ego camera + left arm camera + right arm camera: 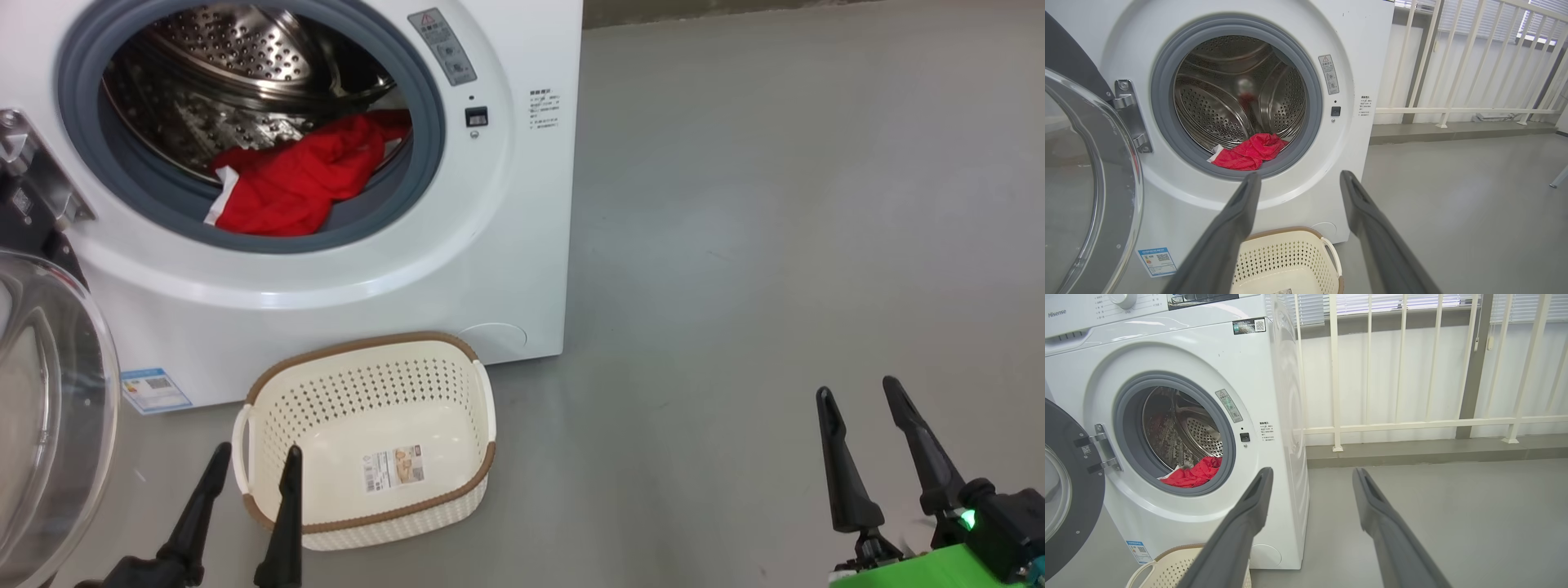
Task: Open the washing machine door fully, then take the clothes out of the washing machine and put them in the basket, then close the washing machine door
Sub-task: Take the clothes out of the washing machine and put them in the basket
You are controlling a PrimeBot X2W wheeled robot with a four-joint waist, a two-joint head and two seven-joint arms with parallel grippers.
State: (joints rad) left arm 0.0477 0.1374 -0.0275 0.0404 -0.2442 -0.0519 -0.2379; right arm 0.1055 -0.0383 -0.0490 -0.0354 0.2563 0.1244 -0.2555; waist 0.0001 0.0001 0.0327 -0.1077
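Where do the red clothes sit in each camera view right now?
Head view: clothes upper left, at the drum's front lip.
Left wrist view: clothes left of centre, low in drum.
Right wrist view: clothes left, low in drum.
Shared landmark: grey rubber ring.

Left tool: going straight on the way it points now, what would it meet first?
Most likely the washing machine, at or near the grey rubber ring on the right of its open mouth, though depth is unclear. The basket lies below the line of the left tool.
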